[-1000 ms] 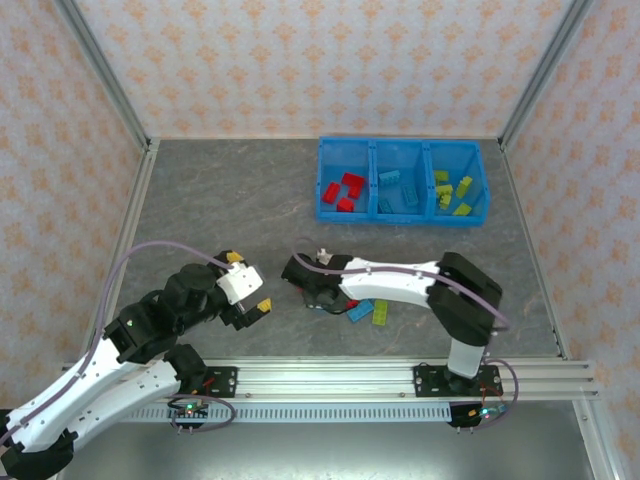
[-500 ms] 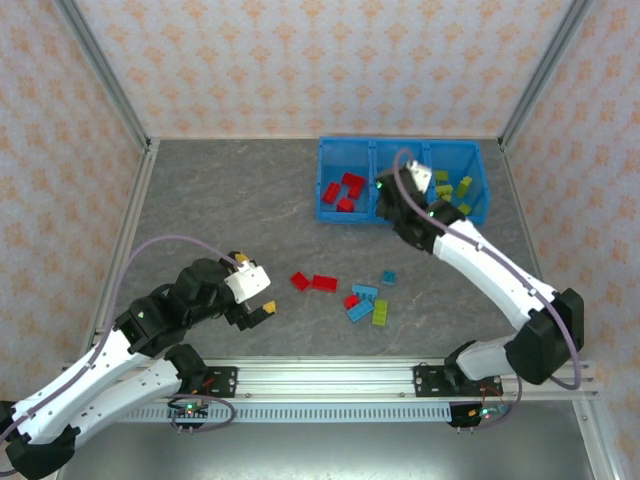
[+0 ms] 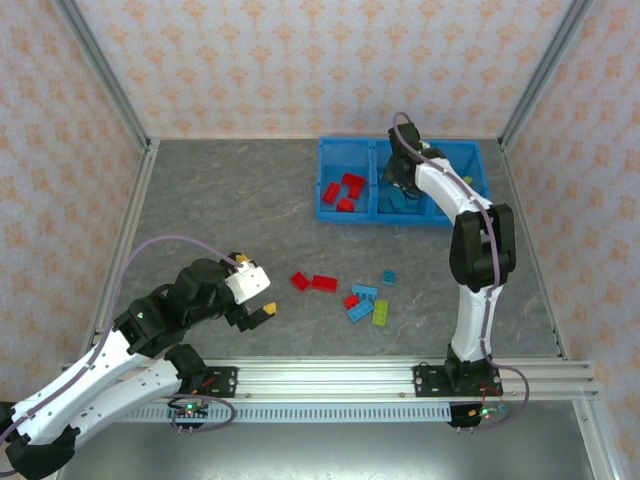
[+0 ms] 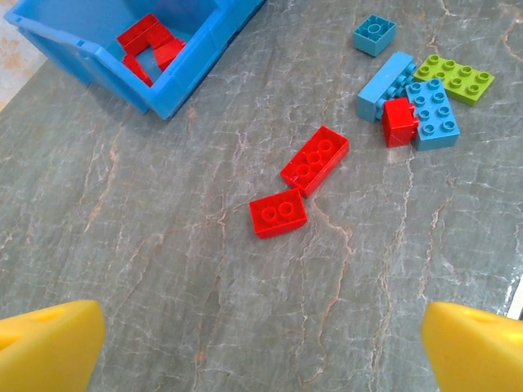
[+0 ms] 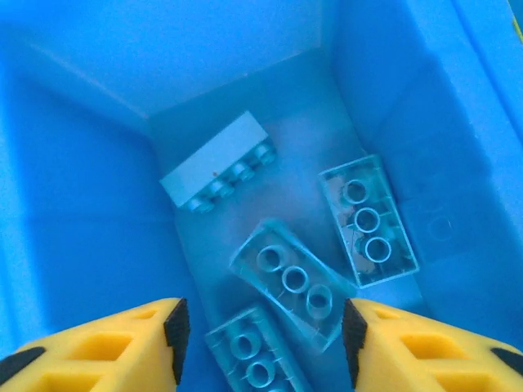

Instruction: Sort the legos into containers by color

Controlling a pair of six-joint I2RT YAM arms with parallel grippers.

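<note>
Legos [image 5: 292, 282] (light blue) lie in the container [image 5: 82, 204] under the right end effector [image 5: 261, 335], its jaws apart and empty.

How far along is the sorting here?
Well underway. Done: red bricks lie in the bin's left compartment, blue ones in the middle, yellow-green ones on the right. In hand: nothing; the right gripper hangs open over the middle compartment, the left gripper open above the table. Left: seven loose bricks, three red, three blue, one green.
</note>
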